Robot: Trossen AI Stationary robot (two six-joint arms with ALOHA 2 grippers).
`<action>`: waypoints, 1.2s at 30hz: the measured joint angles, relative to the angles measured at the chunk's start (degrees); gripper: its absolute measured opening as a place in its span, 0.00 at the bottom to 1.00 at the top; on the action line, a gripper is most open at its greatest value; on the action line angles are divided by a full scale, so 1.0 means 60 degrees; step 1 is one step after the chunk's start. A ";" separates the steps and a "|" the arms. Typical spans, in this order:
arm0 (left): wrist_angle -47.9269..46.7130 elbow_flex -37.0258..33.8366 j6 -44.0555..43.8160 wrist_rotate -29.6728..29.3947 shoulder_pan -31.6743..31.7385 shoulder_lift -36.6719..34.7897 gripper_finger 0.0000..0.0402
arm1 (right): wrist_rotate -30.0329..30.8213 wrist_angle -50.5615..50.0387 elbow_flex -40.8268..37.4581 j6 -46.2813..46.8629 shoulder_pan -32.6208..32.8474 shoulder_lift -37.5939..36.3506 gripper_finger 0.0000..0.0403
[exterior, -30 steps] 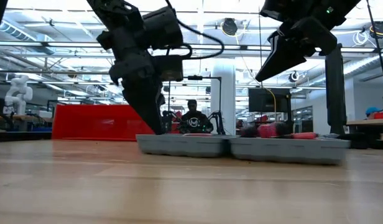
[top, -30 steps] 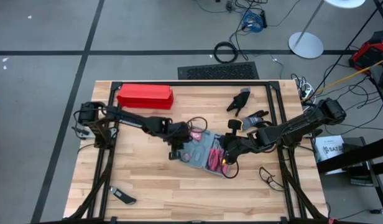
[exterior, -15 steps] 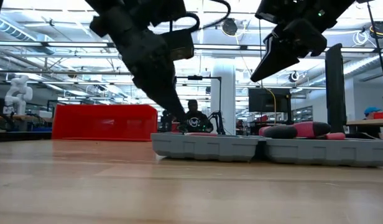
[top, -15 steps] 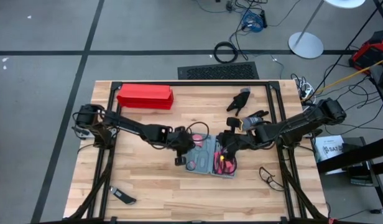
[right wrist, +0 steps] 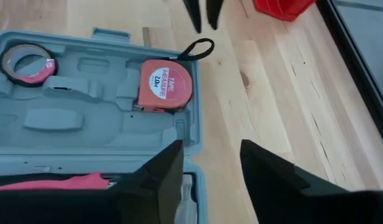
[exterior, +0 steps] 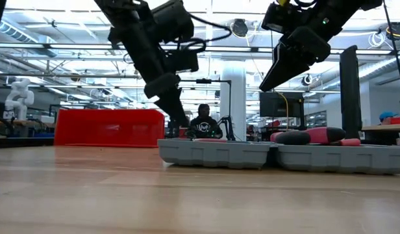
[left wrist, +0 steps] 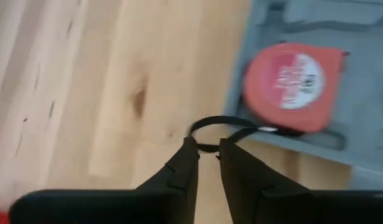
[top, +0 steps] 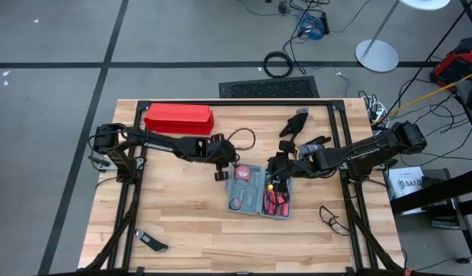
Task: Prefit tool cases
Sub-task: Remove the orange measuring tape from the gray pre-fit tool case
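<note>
High view shows us the open tool case [top: 259, 191] lying mid-table [top: 182, 222]. Our left pincer [top: 220, 173] hangs just beside its far-left corner, fingers narrowly parted and empty; our right pincer [top: 272, 182] hovers over the case, partly open, empty.

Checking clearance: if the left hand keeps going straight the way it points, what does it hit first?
Most likely the black wrist loop of the orange tape measure, lying just past the left hand; beyond it, the open tool case. Depth is unclear.
</note>
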 joint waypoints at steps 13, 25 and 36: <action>0.0175 0.0000 -0.0724 0.1926 0.0815 0.0045 0.36 | -0.0007 0.0004 0.0000 -0.0115 -0.0132 0.0000 0.46; 0.0191 0.0004 -0.1222 0.2338 0.1045 0.0237 0.36 | -0.0011 0.0000 0.0000 -0.0137 -0.0132 0.0000 0.46; 0.0667 0.0004 -0.1156 0.2437 0.1088 0.0752 0.36 | -0.0007 -0.0084 0.0000 -0.0192 -0.0132 0.0004 0.46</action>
